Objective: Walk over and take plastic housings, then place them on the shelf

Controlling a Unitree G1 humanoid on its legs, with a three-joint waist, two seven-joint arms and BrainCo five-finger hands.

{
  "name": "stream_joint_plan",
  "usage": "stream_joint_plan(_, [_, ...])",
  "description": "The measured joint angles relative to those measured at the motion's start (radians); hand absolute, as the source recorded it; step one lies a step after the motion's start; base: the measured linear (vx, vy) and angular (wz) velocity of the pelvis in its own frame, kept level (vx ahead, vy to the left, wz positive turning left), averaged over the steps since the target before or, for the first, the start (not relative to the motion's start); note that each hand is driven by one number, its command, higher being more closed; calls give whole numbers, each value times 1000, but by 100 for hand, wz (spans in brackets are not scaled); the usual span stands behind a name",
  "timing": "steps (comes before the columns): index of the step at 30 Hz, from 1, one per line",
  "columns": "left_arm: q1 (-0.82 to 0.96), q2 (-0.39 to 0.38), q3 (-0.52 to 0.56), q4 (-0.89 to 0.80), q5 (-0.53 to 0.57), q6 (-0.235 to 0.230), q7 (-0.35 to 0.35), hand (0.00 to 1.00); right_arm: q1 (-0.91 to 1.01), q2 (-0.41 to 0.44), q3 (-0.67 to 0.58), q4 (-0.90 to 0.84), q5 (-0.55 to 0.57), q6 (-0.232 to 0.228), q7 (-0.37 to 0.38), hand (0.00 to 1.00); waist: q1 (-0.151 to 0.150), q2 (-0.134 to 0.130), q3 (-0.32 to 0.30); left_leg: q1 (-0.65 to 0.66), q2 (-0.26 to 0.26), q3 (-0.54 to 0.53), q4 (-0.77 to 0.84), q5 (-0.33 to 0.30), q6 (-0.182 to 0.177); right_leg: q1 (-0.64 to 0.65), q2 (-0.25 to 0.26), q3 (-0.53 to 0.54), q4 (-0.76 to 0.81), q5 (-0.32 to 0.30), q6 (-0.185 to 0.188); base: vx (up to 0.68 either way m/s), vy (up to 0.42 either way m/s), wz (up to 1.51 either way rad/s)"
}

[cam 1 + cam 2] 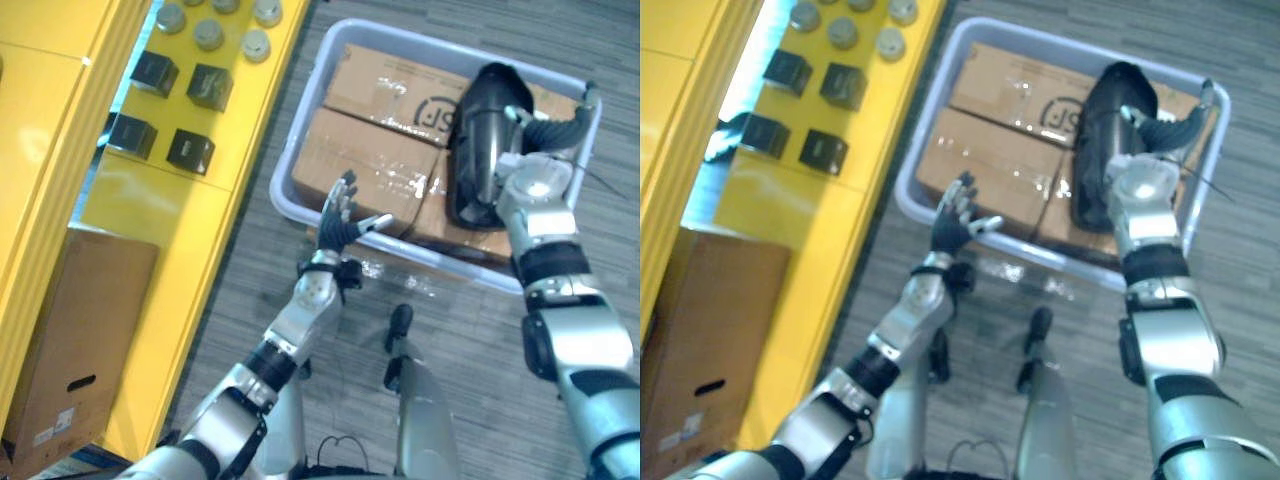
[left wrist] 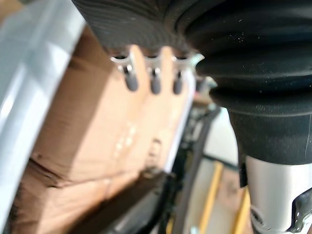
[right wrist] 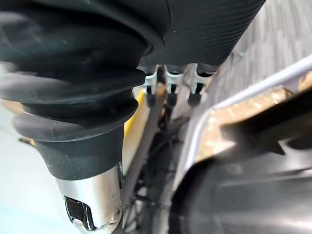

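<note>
The setting looks like a factory or warehouse work area for sorting parts. Along the left of the frame runs a yellow shelf (image 1: 150,190) of painted metal, laid out like a parts rack: small black blocks (image 1: 154,73) sit in rows on it, with grey round parts (image 1: 209,35) grouped at the upper left. A worn cardboard box (image 1: 75,340) with a cut handle slot stands at the lower left. In the upper middle, a grey tote (image 1: 290,165) stands on the grey striped floor (image 1: 460,320), packed with taped cartons (image 1: 370,165) and a black plastic housing (image 1: 480,140) lying on them.
</note>
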Motion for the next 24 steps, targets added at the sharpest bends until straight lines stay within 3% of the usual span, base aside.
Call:
stream_joint_plan(7, [67, -3, -37, -31, -9, -15, -1, 0, -11, -9, -1, 12, -2, 87, -116, 0, 5, 5, 0, -5, -5, -4, -3, 1, -1, -14, -10, -5, 20, -12, 1, -9, 3, 2])
stream_joint_plan(13, [113, -8, -72, -31, -12, -18, -2, 0, -15, -57, -2, 38, -1, 128, -162, 0, 23, 53, -29, -8, -24, -8, -21, 14, 3, -14, -27, -20, 20, -14, 2, -15, 11, 9])
stream_joint_plan(18, [113, -9, -73, -31, -46, -18, -4, 0, -15, -58, -9, 67, 0, 188, -97, 0, 23, 53, -29, -8, -24, -13, -37, 23, -1, -15, -26, -27, 14, -14, 2, -10, -10, 3])
stream_joint_plan(24, [106, -9, -72, -31, -47, -28, -9, 0, 1, -58, -14, 96, 0, 221, 10, 0, 24, 53, -29, -29, -24, -23, -36, 23, -1, -29, -26, -34, 10, -13, 2, -7, -1, 2])
